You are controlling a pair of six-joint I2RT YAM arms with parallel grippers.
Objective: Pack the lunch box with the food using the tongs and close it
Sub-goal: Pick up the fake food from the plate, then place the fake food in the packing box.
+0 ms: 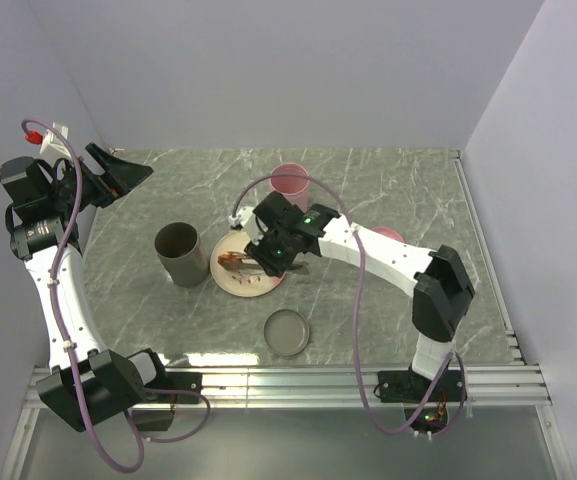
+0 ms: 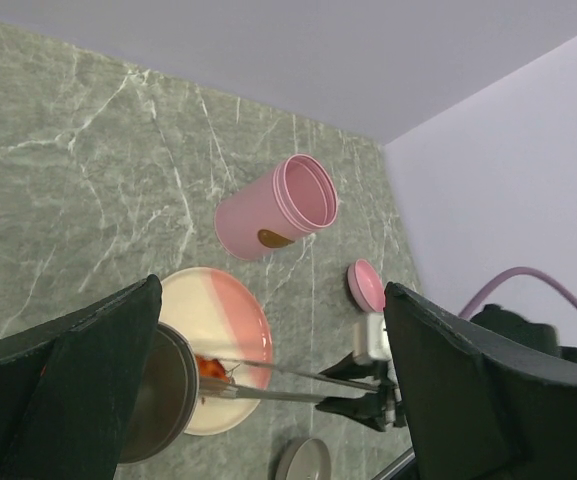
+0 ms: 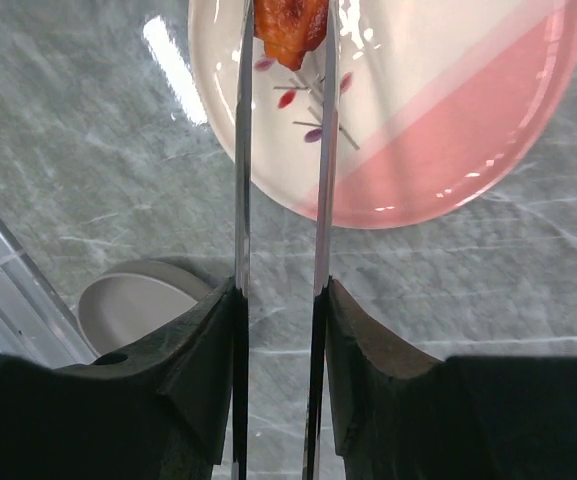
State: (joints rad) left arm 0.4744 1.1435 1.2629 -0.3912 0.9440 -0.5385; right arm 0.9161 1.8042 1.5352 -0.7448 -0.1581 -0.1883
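Observation:
The silver tongs (image 3: 241,150) run out from between my right gripper's (image 3: 278,290) fingers, which are shut on their two arms. The tong tips bracket an orange-brown food chunk (image 3: 290,28) on the pink and cream plate (image 3: 448,130). From above, the right gripper (image 1: 273,255) sits over the plate (image 1: 230,284), with the open grey lunch box (image 1: 180,253) just left of it. The lunch box's grey lid (image 1: 287,332) lies in front of the plate. My left gripper (image 1: 128,172) is raised at the far left, open and holding nothing. Its wrist view shows the tongs (image 2: 288,385) and the food (image 2: 211,367).
A pink cylindrical container (image 1: 291,182) stands open behind the plate, and its pink lid (image 1: 388,236) lies to the right, beside the right arm. Grey walls close the table at the back and both sides. A metal rail runs along the near edge.

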